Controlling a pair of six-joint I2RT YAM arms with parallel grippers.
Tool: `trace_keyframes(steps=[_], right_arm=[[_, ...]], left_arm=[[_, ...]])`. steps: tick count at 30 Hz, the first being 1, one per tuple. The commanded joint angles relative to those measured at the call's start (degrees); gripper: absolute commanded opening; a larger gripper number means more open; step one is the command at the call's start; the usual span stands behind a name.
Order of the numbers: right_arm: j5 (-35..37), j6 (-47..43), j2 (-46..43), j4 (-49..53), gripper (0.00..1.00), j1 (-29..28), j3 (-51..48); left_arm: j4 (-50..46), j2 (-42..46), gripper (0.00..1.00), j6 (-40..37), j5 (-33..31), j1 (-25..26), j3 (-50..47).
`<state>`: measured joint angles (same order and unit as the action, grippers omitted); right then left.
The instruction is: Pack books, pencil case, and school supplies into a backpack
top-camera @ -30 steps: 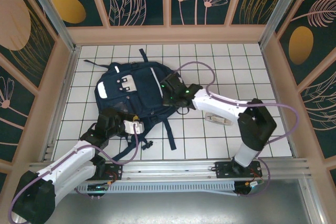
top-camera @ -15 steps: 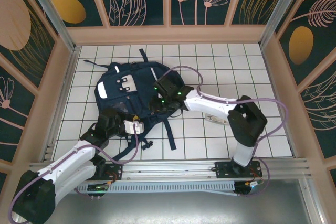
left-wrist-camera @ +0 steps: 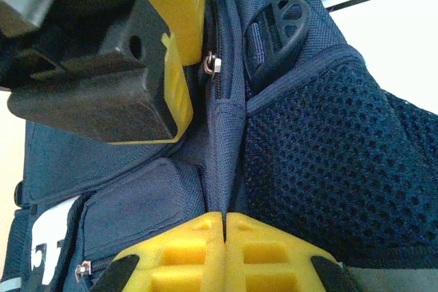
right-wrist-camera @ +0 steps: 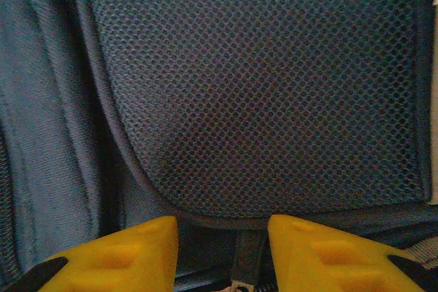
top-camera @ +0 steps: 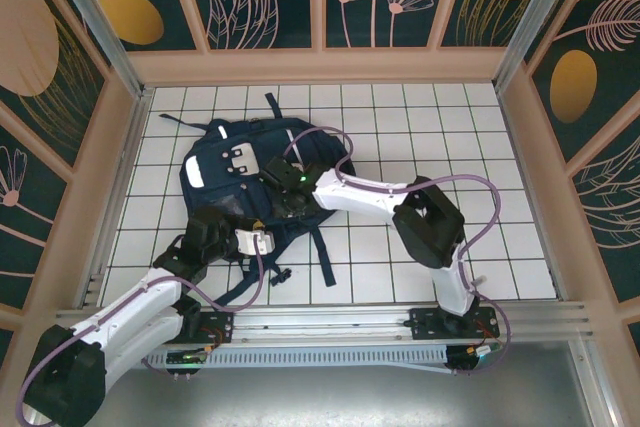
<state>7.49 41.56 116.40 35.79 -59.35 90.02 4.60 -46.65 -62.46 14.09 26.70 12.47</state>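
Note:
The dark navy backpack lies flat on the white tiled table, left of centre. My left gripper sits at its near edge, and in the left wrist view it is shut on a raised fold of the backpack fabric beside a zipper pull. My right gripper reaches over the bag from the right, just beyond the left one. It stands open over a mesh pocket, with a zipper pull low between its fingertips. Books, pencil case and school supplies are out of view.
Black straps trail from the backpack toward the near rail. A black buckle sits on the bag by the zipper. The right arm's elbow hangs over the tiles right of the bag. Tall walls enclose the table on three sides.
The right arm has swung left across the backpack and its gripper has gone from shut to open. The left gripper has stayed shut in place.

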Motion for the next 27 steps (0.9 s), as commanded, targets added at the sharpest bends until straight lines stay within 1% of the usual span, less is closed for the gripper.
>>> trace_keyframes(steps=[1, 7, 9, 11, 15, 17, 20, 23, 26, 27], right_arm=[[9.0, 2.4, 2.5, 10.7, 0.39, -1.2, 1.3], [11.9, 2.4, 1.4, 16.9, 0.34, -3.1, 1.6], [11.0, 2.2, 0.6, 14.4, 0.31, -2.8, -0.7], [7.6, 1.6, 0.2, 10.4, 0.28, -1.8, -2.4], [4.7, 1.3, -0.3, 5.7, 0.18, 0.0, -3.0], [1.6, 1.7, -2.5, 0.8, 0.11, 1.3, -5.7], [-1.5, 1.9, -8.0, -7.0, 0.04, 2.2, -10.9], [-1.4, 3.0, -14.2, -10.7, 0.0, 3.1, -15.8], [-1.0, 4.8, -18.7, -11.9, 0.0, 5.1, -20.1], [0.3, 5.3, -19.8, -11.2, 0.0, 5.7, -21.0]], left_arm=[[3.3, 1.5, 0.0, 1.1, 1.0, 0.3, -0.1], [3.0, 1.2, 0.0, 1.5, 0.9, 0.3, 0.2], [3.7, 1.0, 0.0, 1.3, 0.9, 0.3, -0.2], [3.8, 0.4, 0.0, 1.2, 1.1, 0.3, 0.2], [3.7, 0.2, 0.0, 1.6, 1.3, 0.3, 0.4], [3.6, 0.3, 0.0, 1.5, 0.9, 0.3, 0.1], [3.3, 0.7, 0.0, 1.9, 0.4, 0.3, 0.5], [4.0, 1.5, 0.0, 2.6, 0.3, 0.3, -0.2], [4.1, 0.9, 0.0, 2.7, 0.7, 0.3, 0.2], [4.1, 0.7, 0.0, 3.1, 0.4, 0.3, 0.6]])
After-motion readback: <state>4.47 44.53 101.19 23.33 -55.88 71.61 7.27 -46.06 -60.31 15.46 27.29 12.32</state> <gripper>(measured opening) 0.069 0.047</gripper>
